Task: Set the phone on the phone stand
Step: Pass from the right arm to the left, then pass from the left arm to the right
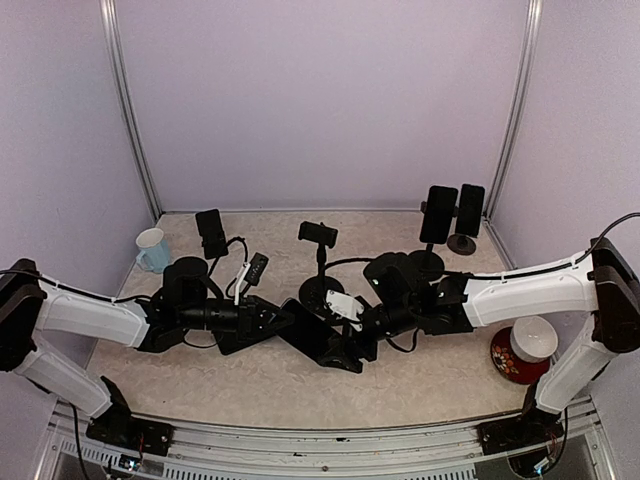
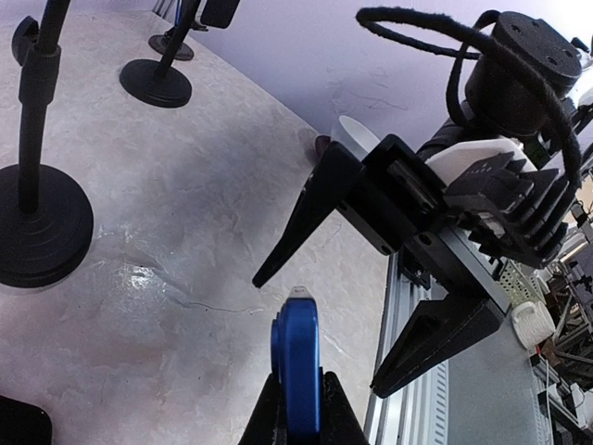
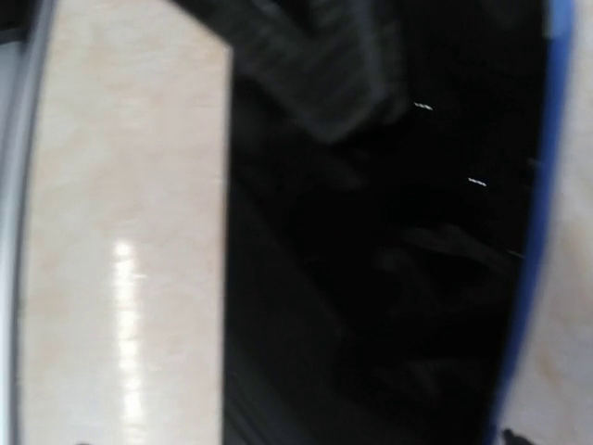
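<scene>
The phone (image 1: pixel 322 338) is a black slab with a blue edge, held low over the table's middle. In the left wrist view my left gripper (image 2: pixel 298 382) is shut on the phone (image 2: pixel 296 357), pinching its thin blue edge. My right gripper (image 2: pixel 320 334) is open, one black finger (image 2: pixel 296 222) on each side of the phone's free end, not touching it. From above, the right gripper (image 1: pixel 347 333) meets the phone from the right. The phone's dark screen (image 3: pixel 389 260) fills the blurred right wrist view. The empty phone stand (image 1: pixel 318 236) stands just behind, and its round base (image 2: pixel 37 222) is nearby.
Two stands holding phones (image 1: pixel 438 215) (image 1: pixel 468 210) stand at the back right and another (image 1: pixel 211 232) at the back left. A pale mug (image 1: pixel 152 250) sits far left. A white cup on a red dish (image 1: pixel 525 348) lies at the right. Cables trail around the stands.
</scene>
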Controlling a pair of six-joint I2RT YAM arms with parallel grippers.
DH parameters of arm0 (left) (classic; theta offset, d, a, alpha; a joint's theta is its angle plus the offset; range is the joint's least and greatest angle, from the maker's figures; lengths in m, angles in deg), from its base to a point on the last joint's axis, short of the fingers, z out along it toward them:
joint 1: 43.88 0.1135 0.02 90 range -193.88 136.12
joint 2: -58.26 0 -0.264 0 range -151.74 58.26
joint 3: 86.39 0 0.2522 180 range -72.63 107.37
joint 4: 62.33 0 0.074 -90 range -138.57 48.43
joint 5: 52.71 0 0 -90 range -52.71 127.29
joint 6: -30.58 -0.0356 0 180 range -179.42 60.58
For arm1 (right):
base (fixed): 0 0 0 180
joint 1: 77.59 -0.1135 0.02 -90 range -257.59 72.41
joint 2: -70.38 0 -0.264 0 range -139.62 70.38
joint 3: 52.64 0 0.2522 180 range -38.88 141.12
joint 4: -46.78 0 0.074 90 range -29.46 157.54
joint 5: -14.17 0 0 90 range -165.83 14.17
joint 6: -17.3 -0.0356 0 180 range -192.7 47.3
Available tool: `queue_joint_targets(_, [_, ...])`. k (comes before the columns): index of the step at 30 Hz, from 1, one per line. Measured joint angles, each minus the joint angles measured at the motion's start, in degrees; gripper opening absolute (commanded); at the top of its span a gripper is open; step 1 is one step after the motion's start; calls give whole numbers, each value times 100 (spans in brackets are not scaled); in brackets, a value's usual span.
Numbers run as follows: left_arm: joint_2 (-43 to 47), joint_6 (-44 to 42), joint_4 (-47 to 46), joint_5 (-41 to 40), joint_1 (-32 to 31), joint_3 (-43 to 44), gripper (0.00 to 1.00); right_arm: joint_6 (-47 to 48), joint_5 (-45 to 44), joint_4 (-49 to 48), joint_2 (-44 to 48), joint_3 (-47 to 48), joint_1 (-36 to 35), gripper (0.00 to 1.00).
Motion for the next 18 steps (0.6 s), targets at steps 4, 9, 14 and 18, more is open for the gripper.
queue_joint_targets(4, [122,-94,26,173,0,-2,0,26,455,83,0,0,15,82])
queue_joint_targets(9, [332,-221,109,363,-17,-13,0,101,968,170,-26,0,50,68])
queue_joint_targets(14, [393,-380,177,516,-39,-15,0,129,1521,243,-55,0,205,46])
queue_joint_targets(18, [415,-466,179,579,-55,-28,1,96,1799,269,-74,0,332,27])
